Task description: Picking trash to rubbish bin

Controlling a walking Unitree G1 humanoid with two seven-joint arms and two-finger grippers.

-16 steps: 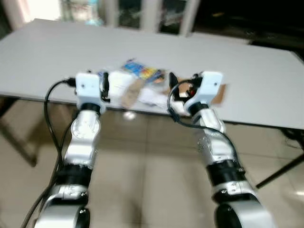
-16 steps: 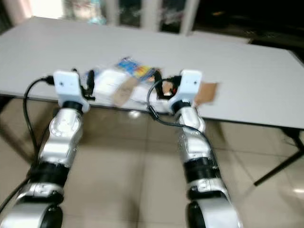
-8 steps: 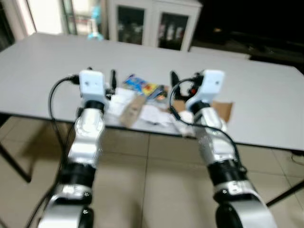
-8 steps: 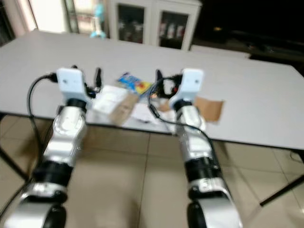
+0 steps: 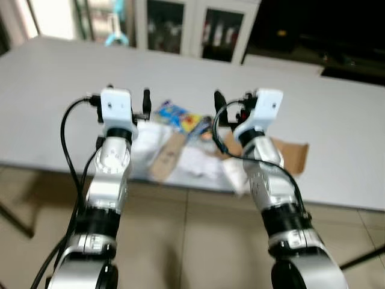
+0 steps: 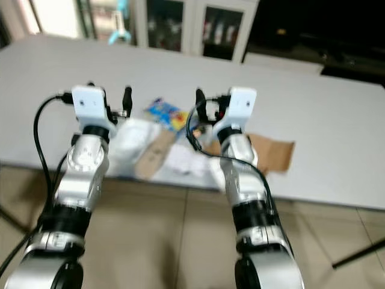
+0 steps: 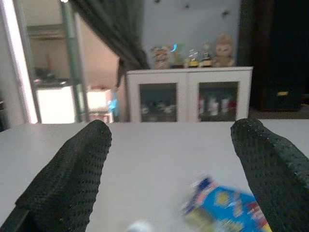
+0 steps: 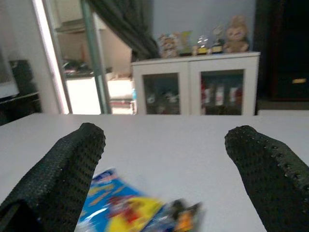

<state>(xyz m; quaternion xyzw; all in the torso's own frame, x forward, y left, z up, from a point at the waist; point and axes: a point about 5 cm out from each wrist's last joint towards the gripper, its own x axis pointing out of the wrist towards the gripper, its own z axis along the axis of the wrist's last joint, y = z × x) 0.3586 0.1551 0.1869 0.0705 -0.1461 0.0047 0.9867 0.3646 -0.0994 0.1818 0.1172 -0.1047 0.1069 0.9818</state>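
Since 1 s ago the camera view has shifted — robot has closed in on the table [image 5: 54, 84], and the trash pile now sits nearer under both raised arms; pile itself looks unmoved. Means approach is about done, pick not yet started.

Left gripper [image 7: 169, 159] and right gripper [image 8: 166, 159] both spread wide, empty, held above the table's near edge, pointing level across the table, over the pile.

Trash, placed vs the colorful wrapper [image 5: 179, 115]: white paper [image 5: 147, 141] and a brown card strip [image 5: 167, 155] lie nearer the robot, by the table's front edge; more crumpled white bits [image 5: 198, 162] just beside the strip; a brown cardboard piece [image 5: 293, 155] off to the right, past the right arm.

Room: the tabletop beyond the wrapper is bare — plenty of reach space. Risk: paper and strip sit close to the edge, a nudge could tip them to the floor [image 5: 180, 241]. White cabinet [image 7: 188, 94] well behind the table. No bin seen in frames.
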